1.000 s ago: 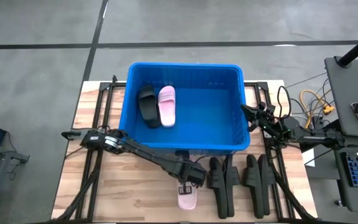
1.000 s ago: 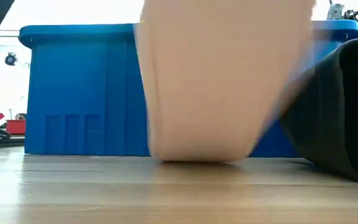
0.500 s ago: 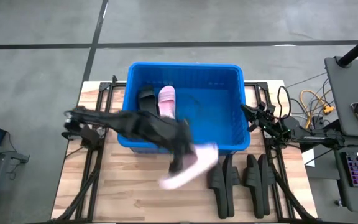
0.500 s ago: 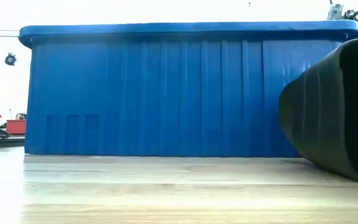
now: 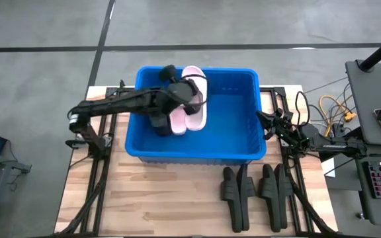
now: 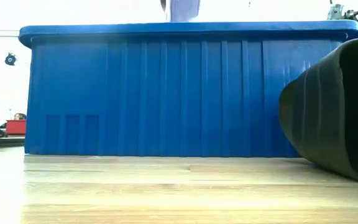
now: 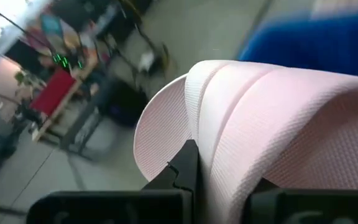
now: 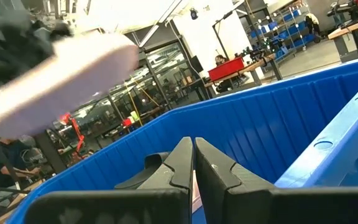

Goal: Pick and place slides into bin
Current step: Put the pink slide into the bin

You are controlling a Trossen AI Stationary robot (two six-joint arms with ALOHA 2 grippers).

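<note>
The blue bin (image 5: pixel 230 125) stands in the middle of the table. My left gripper (image 5: pixel 190 99) hangs over the bin's far left part, shut on a pale pink slide (image 5: pixel 197 79), which also shows in the left wrist view (image 7: pixel 278 118). On the bin's floor lie a black slide (image 5: pixel 156 122) and a second pink slide (image 5: pixel 177 120), side by side. Several black slides (image 5: pixel 253 192) stand on their side edges on the wood in front of the bin. My right gripper (image 5: pixel 267 123) waits shut at the bin's right wall. My left gripper pinches the pink slide's wide strap (image 7: pixel 229 149) between its two fingers. One finger (image 7: pixel 186 165) sits between strap and footbed, the other outside the strap. The slide is lifted clear above the bin, tilted, with its sole turned down and away from the gripper.
The bin's near wall (image 6: pixel 166 93) fills the low view, with one black slide (image 6: pixel 334 112) close at the right. A laptop and cables (image 5: pixel 376 125) sit off the table's right edge. Bare wood (image 5: pixel 157 198) lies in front of the bin at the left.
My left gripper has lifted the pink slide off the table's near edge, swung it up and toward the far edge over the bin's front wall, and tipped from pointing down to nearly level. The slide has tilted and now hangs clear above the bin.
</note>
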